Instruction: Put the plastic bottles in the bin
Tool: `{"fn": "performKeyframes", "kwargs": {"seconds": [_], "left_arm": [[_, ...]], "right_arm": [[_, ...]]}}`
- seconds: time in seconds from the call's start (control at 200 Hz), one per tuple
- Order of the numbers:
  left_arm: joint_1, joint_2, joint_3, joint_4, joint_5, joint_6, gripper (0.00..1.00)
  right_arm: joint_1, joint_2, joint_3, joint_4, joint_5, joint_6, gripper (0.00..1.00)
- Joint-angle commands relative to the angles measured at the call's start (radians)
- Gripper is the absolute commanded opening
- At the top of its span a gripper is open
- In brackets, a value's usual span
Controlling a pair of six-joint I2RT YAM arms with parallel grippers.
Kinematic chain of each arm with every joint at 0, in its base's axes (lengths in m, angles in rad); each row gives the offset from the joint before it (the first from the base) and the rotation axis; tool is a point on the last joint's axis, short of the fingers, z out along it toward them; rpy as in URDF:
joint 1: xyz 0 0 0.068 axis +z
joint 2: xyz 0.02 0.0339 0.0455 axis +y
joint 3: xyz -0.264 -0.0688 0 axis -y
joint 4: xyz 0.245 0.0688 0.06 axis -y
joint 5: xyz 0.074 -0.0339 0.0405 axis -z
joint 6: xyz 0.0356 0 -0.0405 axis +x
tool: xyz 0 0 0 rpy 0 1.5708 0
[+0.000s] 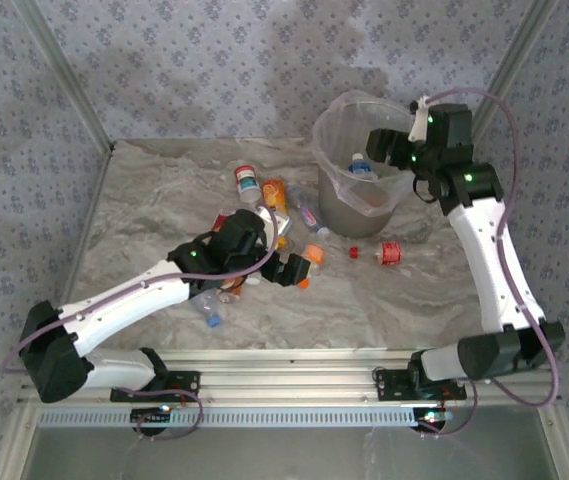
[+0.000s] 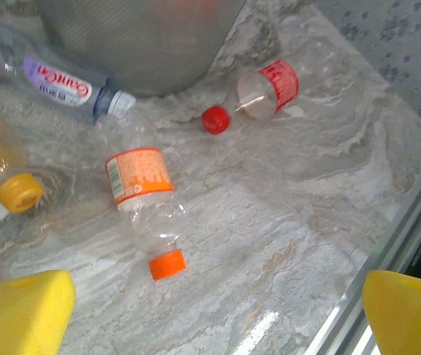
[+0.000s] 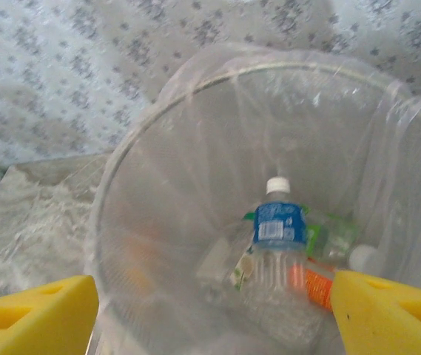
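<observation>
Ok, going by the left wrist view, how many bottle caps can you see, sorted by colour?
orange cap: 1
red cap: 1
yellow cap: 1
bluish-white cap: 1
Total: 4

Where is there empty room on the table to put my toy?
Bare marble lies near right, between the red-label bottle, the right arm and the front rail. The far left corner is bare too. The middle is crowded: bottles lie around the left gripper, beside the bin.
</observation>
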Motion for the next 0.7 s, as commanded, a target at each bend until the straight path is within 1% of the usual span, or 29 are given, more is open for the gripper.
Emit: {"fn": "performKeyframes", "kwargs": {"seconds": [0.0,0.135,0.37,0.435,0.56,0.695], "left_arm": [[-0.006,0.042,0.008,-0.022,-0.032,-0.055,0.98],[-0.008,0.134,0.042,-0.045,-0.041,-0.104,0.95],[-0.007,0.331,0.138,-0.073,-0.03,-0.149,0.92],[-0.007,0.376,0.165,-0.082,-0.032,-0.155,0.91],[-0.006,0.43,0.193,-0.085,-0.047,-0.168,0.9],[-0.006,0.491,0.225,-0.093,-0.04,-0.165,0.88]], "right_arm": [[0.013,-0.092,-0.096,-0.019,-0.091,-0.015,0.86],[0.015,-0.208,-0.223,-0.027,-0.165,0.009,0.88],[0.013,-0.383,-0.434,-0.022,-0.258,0.062,0.95],[0.014,-0.412,-0.495,-0.021,-0.281,0.068,0.98],[0.013,-0.448,-0.563,-0.012,-0.345,0.082,1.0],[0.01,-0.446,-0.592,0.004,-0.352,0.082,1.0]]}}
